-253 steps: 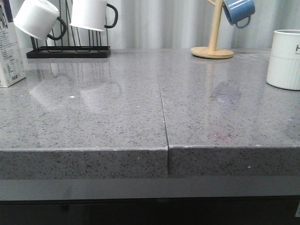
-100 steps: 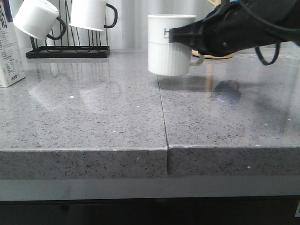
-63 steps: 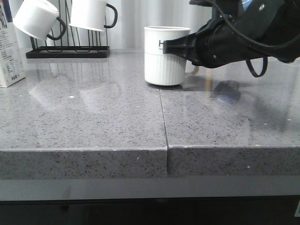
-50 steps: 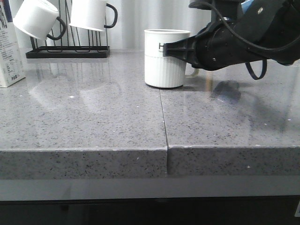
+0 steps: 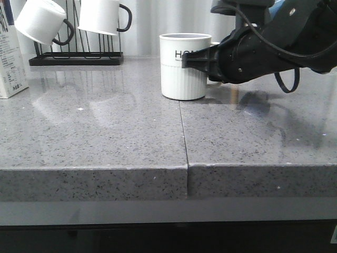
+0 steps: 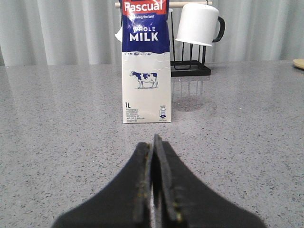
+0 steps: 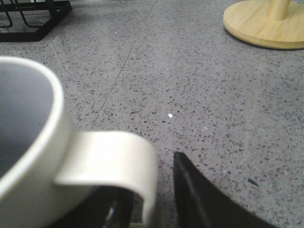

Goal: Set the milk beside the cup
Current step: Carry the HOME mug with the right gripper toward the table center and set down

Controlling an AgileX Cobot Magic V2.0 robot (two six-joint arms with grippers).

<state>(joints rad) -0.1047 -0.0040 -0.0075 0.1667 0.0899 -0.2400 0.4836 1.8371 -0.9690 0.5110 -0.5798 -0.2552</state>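
Note:
The cup, a white ribbed mug with black lettering, stands on the grey counter at the middle back. My right gripper reaches it from the right. In the right wrist view the cup's rim and handle fill the near left. The handle sits between my right gripper's jaws, which stand apart with a gap beside the handle. The milk, a white carton with a dark blue top and a cow picture, stands upright ahead of my left gripper, which is shut and empty. The milk also shows at the far left edge of the front view.
A black wire rack with two white black-handled mugs stands at the back left, behind the milk. A round wooden stand base lies beyond the cup. A seam runs down the counter's middle.
My right arm carried the cup from the far right to the middle of the counter and set it down. The cup has turned a little, showing more lettering.

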